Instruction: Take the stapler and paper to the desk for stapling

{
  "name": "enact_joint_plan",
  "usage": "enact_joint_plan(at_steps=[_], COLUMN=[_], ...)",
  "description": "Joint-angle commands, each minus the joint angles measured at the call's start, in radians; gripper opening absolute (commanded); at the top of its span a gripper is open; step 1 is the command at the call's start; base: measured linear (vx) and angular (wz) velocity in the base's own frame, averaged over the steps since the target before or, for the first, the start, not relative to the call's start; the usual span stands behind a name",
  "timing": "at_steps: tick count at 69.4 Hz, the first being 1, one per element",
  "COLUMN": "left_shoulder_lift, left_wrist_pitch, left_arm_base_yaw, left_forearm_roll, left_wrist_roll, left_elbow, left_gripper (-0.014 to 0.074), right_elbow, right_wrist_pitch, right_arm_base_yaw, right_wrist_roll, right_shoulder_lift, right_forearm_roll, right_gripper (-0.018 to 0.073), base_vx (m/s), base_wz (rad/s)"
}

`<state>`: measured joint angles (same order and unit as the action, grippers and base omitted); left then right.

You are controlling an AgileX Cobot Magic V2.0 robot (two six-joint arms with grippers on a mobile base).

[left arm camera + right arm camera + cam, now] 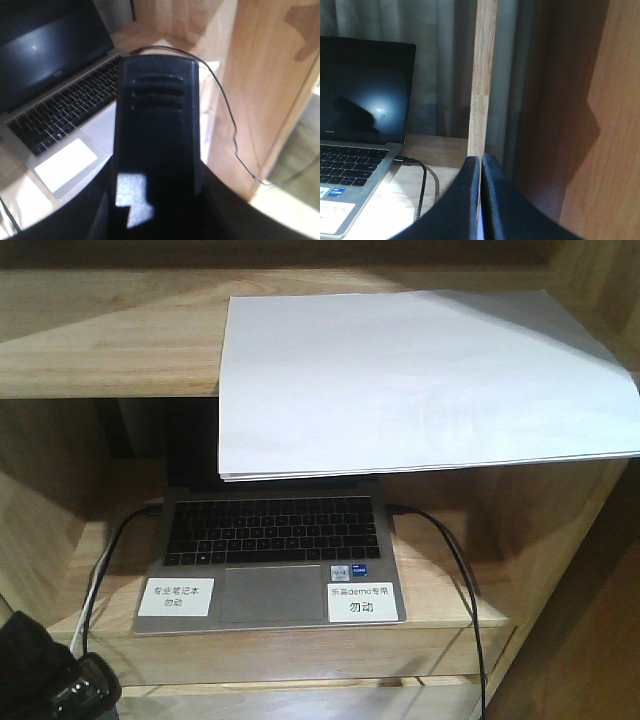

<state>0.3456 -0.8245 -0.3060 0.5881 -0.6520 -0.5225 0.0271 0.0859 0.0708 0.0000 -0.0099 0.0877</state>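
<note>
**Front view.** A thin stack of plain white paper sheets (410, 380) lies on the upper light-wood shelf board (110, 340), toward its right end. The stack's near edge overhangs the board's front edge. Below it, on the lower shelf, stands an open silver laptop with a black keyboard (270, 540). Its palm rest carries two small white printed labels (177, 596). A thin black cable (450, 570) runs from the laptop's right side down over the shelf's front edge. Only this view shows the paper. The dark mass at the lower left corner is part of the left arm (50, 675).

**Left wrist view.** The left pincer (156, 200) pinches a small black plastic stapler with three ribbed grooves (157, 110). The stapler projects forward between the fingers, over the laptop's right front corner.

**Right wrist view.** The right pincer (481, 165) is pressed together, its fingers touching along their length. It faces an upright light-wood post (479, 90) at the right of the laptop. A grey curtain (445, 65) hangs behind the shelf. The paper lies on the board above, well apart from both pincers.
</note>
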Motion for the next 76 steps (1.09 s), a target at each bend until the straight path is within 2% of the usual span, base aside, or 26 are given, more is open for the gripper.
enact_joint_plan(at_steps=[1,67,76], left_shoulder_lift=[0.005,0.005,0.005], left_wrist_pitch=[0.106,0.098,0.098], left_arm_base_yaw=[-0.002,-0.002,-0.002], left_forearm_roll=[0.06,0.06,0.06], left_wrist_roll=[-0.004,-0.003,-0.003], left_elbow=[-0.029,-0.029,-0.029], left_gripper=[-0.0006,-0.0006,-0.0006], right_elbow=[0.005,0.005,0.005], right_wrist_pitch=[-0.078,-0.081,-0.086], right_arm_base_yaw=[-0.002,-0.002,-0.002], right_wrist_roll=[-0.006,-0.006,0.008], right_shoulder_lift=[-0.011,-0.01,-0.01], right_forearm_roll=[0.007,0.007,0.034], right_gripper=[-0.001,-0.001,-0.001], base_vx=[0.0,0.0,0.0], base_wz=[0.0,0.0,0.0])
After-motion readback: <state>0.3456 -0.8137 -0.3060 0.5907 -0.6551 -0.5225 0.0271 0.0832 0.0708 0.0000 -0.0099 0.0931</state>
